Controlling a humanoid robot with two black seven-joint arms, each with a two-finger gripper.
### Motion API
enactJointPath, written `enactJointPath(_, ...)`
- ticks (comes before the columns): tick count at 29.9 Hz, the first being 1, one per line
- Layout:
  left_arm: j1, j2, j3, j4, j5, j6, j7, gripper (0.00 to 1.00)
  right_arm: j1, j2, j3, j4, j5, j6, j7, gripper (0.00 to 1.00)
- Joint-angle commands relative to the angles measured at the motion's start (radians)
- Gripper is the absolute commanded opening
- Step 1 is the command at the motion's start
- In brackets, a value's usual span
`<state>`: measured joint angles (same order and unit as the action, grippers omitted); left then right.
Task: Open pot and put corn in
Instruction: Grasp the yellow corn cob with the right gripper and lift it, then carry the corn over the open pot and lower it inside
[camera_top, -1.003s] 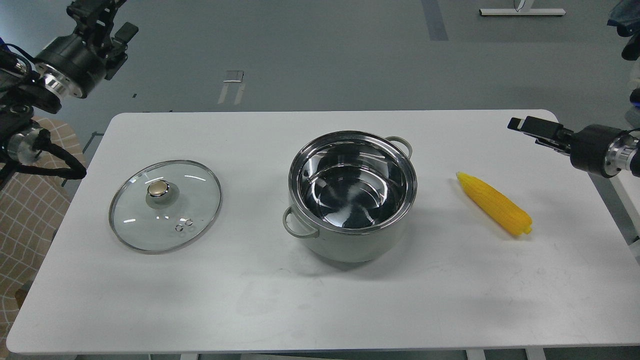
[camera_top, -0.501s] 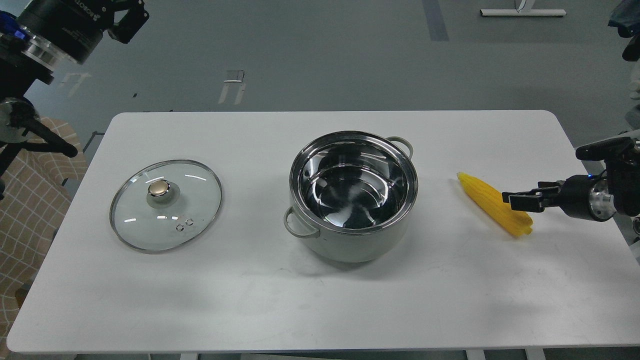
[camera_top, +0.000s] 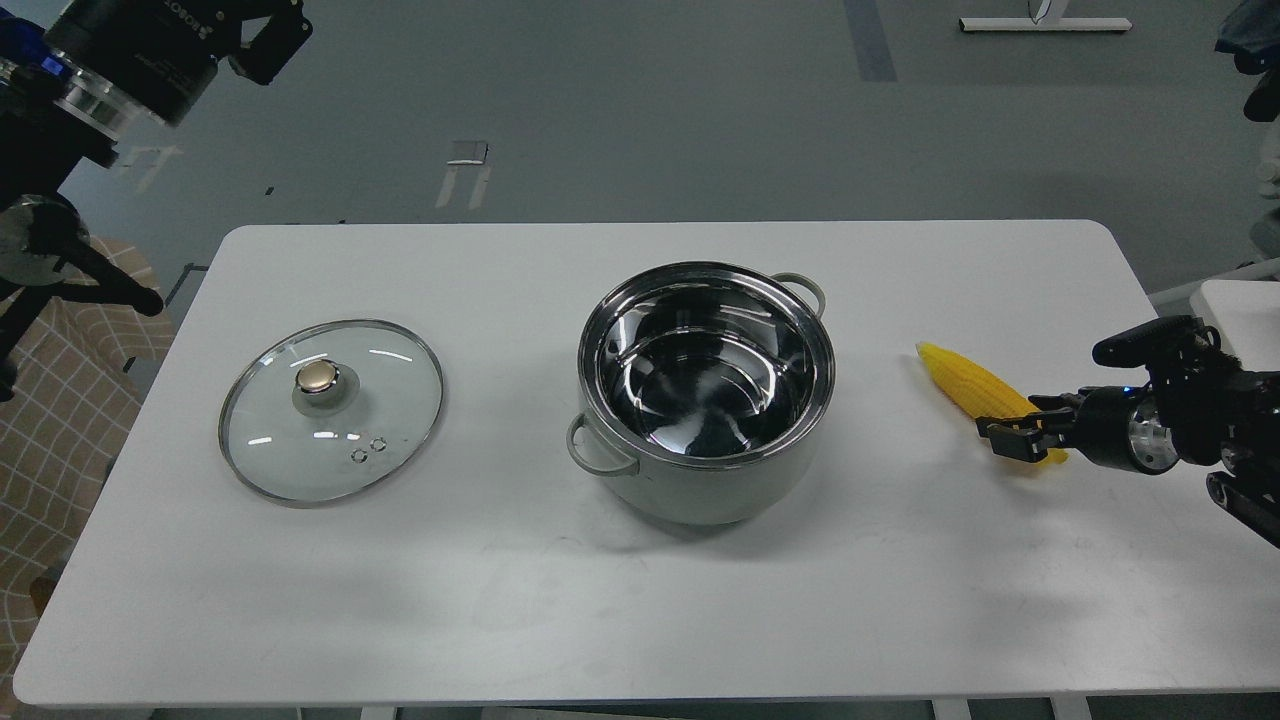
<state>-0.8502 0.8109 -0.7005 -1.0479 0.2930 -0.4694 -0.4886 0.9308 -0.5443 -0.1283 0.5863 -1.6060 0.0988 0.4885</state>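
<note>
Now the right gripper (camera_top: 1010, 437) is set low at the corn (camera_top: 975, 394) on the counter (camera_top: 520, 600), right of the open pot (camera_top: 706, 390); jaw state can't be told. A nudge could roll it away.

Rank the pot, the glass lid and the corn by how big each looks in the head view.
1. The pot, largest.
2. The glass lid, nearly as wide as the pot but flat.
3. The corn, clearly smallest, its near end partly hidden by the right pincer.
</note>
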Motion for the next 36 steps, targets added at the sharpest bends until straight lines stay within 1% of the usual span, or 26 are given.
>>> enactJointPath(1, 0.0, -0.001, 0.001, -0.003, 0.0, 0.003, 0.0, 0.94, -0.004, -0.009, -0.005, 0.006, 0.001, -0.053, 0.0, 0.19)
enactJointPath(3, 0.0, -0.001, -0.002, -0.003, 0.0, 0.005, 0.0, 0.94, -0.007, -0.017, -0.007, 0.007, 0.008, -0.065, 0.0, 0.18)
enactJointPath(4, 0.0, -0.001, -0.005, -0.003, 0.0, 0.008, 0.0, 0.94, -0.007, -0.028, -0.005, 0.018, 0.009, -0.07, 0.0, 0.17)
enactJointPath(6, 0.0, 0.002, -0.005, -0.003, 0.0, 0.006, 0.0, 0.94, 0.008, -0.055, -0.004, 0.055, 0.012, -0.073, 0.0, 0.17)
enactJointPath(9, 0.0, 0.005, -0.007, -0.003, 0.0, 0.006, 0.0, 0.94, 0.072, -0.141, 0.004, 0.139, 0.015, -0.073, 0.0, 0.17)
enactJointPath(11, 0.0, 0.005, -0.007, -0.003, 0.0, 0.006, 0.0, 0.94, 0.169, -0.225, 0.004, 0.238, 0.015, -0.068, 0.0, 0.18)
enactJointPath(13, 0.0, 0.005, -0.007, -0.004, 0.0, 0.006, 0.0, 0.94, 0.257, -0.282, 0.004, 0.315, 0.015, -0.059, 0.0, 0.18)
enactJointPath(17, 0.0, -0.001, -0.007, -0.006, 0.0, 0.008, 0.0, 0.94, 0.391, -0.333, 0.001, 0.435, 0.015, -0.027, 0.0, 0.19)
enactJointPath(19, -0.001, -0.002, -0.005, -0.007, 0.0, 0.008, 0.0, 0.94, 0.482, -0.338, -0.004, 0.515, 0.015, 0.031, 0.0, 0.2)
enactJointPath(23, -0.001, -0.002, -0.007, -0.007, 0.0, 0.009, 0.0, 0.94, 0.566, -0.303, -0.02, 0.566, 0.017, 0.087, 0.0, 0.2)
enactJointPath(25, -0.001, -0.002, -0.007, -0.008, 0.0, 0.009, 0.0, 0.94, 0.624, -0.209, -0.066, 0.575, 0.018, 0.096, 0.0, 0.2)
enactJointPath(27, -0.001, -0.002, -0.007, -0.008, 0.0, 0.009, 0.0, 0.94, 0.655, -0.165, -0.108, 0.587, 0.018, 0.096, 0.0, 0.2)
enactJointPath(31, -0.001, -0.012, -0.007, -0.009, -0.002, 0.011, 0.0, 0.94, 0.709, -0.036, -0.24, 0.638, 0.061, 0.099, 0.0, 0.2)
enactJointPath(36, -0.001, -0.018, -0.008, -0.009, -0.002, 0.014, 0.0, 0.94, 0.711, 0.035, -0.29, 0.636, 0.064, 0.099, 0.0, 0.21)
